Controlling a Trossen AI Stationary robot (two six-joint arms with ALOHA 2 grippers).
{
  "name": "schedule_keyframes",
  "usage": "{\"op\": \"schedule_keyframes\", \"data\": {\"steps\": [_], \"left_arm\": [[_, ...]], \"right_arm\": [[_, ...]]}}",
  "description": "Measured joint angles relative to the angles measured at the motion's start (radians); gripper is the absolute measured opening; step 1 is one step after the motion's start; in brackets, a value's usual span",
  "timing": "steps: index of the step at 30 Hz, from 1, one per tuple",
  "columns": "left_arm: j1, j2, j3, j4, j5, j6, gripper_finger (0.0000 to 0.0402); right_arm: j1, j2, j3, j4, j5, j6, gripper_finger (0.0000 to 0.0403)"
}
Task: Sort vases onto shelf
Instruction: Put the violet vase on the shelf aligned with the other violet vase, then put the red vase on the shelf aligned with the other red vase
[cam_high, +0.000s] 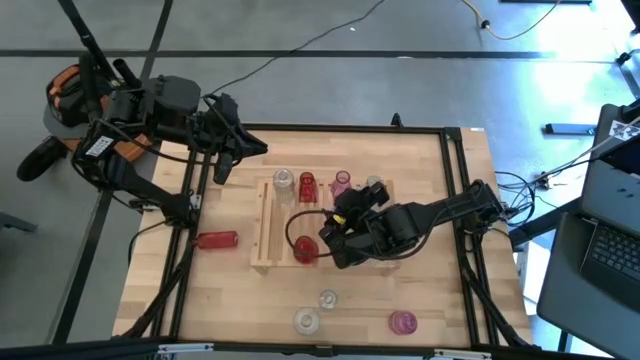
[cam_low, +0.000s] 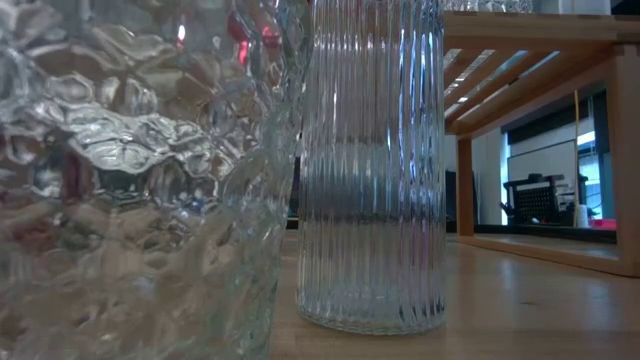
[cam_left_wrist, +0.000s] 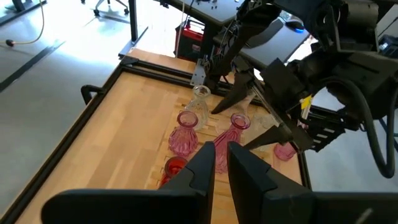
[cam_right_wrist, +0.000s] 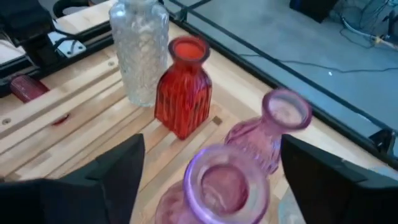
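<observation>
Right wrist view: ribbed red vase (cam_right_wrist: 183, 87) upright (square-shouldered), beside pink vases (cam_right_wrist: 273, 134).

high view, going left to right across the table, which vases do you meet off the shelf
red vase lying on its side → clear vase → smaller clear vase → pink vase

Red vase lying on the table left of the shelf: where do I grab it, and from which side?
Probably from straight above, fingers closing across the body of the red vase. It lies on its side, lengthwise toward the shelf, with bare table on both flanks.
</observation>
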Motion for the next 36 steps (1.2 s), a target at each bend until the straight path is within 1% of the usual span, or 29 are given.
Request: {"op": "schedule_keyframes", "data": {"steps": [5, 8, 11, 12, 13, 15, 17, 18, 20, 22, 23, 24, 25, 28, 30, 31, 33, 36], "left_arm": [[0.000, 0.000, 0.000, 0.000, 0.000, 0.000, 0.0034], [0.000, 0.000, 0.000, 0.000, 0.002, 0.000, 0.0034], [0.000, 0.000, 0.000, -0.022, 0.043, -0.016, 0.0034], [0.000, -0.002, 0.000, -0.059, 0.065, -0.033, 0.0034], [0.000, -0.005, 0.000, -0.110, 0.093, -0.050, 0.0034], [-0.008, -0.014, 0.000, -0.255, 0.128, -0.086, 0.0034], [-0.031, -0.020, -0.004, -0.404, 0.101, -0.130, 0.0034], [-0.049, -0.027, -0.031, -0.371, 0.083, -0.152, 0.0034], [-0.094, -0.103, -0.125, -0.319, 0.086, -0.238, 0.0034], [-0.127, -0.149, -0.208, -0.321, 0.085, -0.350, 0.0034], [-0.139, -0.189, -0.255, -0.356, 0.053, -0.414, 0.0034], [-0.154, -0.239, -0.315, -0.384, -0.012, -0.487, 0.0034], [-0.178, -0.277, -0.389, -0.372, -0.067, -0.570, 0.0034], [-0.280, -0.416, -0.588, -0.193, -0.184, -0.853, 0.0034], [-0.349, -0.493, -0.707, -0.147, -0.234, -0.997, 0.0034], [-0.380, -0.532, -0.754, -0.122, -0.248, -1.062, 0.0034], [-0.435, -0.588, -0.843, -0.127, -0.249, -1.165, 0.0034], [-0.498, -0.607, -0.949, -0.128, -0.232, -1.259, 0.0034]], "right_arm": [[-0.018, 0.000, 0.044, 0.000, -0.014, -0.048, 0.0352], [-0.025, 0.000, 0.089, -0.001, 0.003, -0.082, 0.0353], [-0.024, 0.000, 0.172, -0.009, 0.034, -0.158, 0.0348], [-0.022, -0.003, 0.193, 0.001, 0.055, -0.190, 0.0346], [-0.022, -0.027, 0.181, 0.038, 0.074, -0.233, 0.0343], [-0.022, -0.074, 0.155, 0.091, 0.079, -0.302, 0.0338], [-0.022, -0.107, 0.161, 0.099, 0.071, -0.363, 0.0333], [-0.022, -0.120, 0.163, 0.099, 0.070, -0.394, 0.0331], [-0.022, -0.149, 0.163, 0.100, 0.067, -0.446, 0.0327], [-0.022, -0.174, 0.164, 0.093, 0.067, -0.489, 0.0324], [-0.022, -0.183, 0.164, 0.084, 0.068, -0.507, 0.0322], [-0.022, -0.192, 0.164, 0.078, 0.070, -0.517, 0.0321], [-0.022, -0.199, 0.164, 0.074, 0.079, -0.531, 0.0320], [-0.022, -0.213, 0.164, 0.059, 0.123, -0.564, 0.0319], [-0.022, -0.218, 0.164, 0.042, 0.134, -0.594, 0.0319], [-0.023, -0.219, 0.164, 0.028, 0.134, -0.611, 0.0319], [-0.025, -0.220, 0.163, 0.011, 0.135, -0.639, 0.0319], [-0.036, -0.221, 0.163, -0.028, 0.134, -0.681, 0.0319]]}}
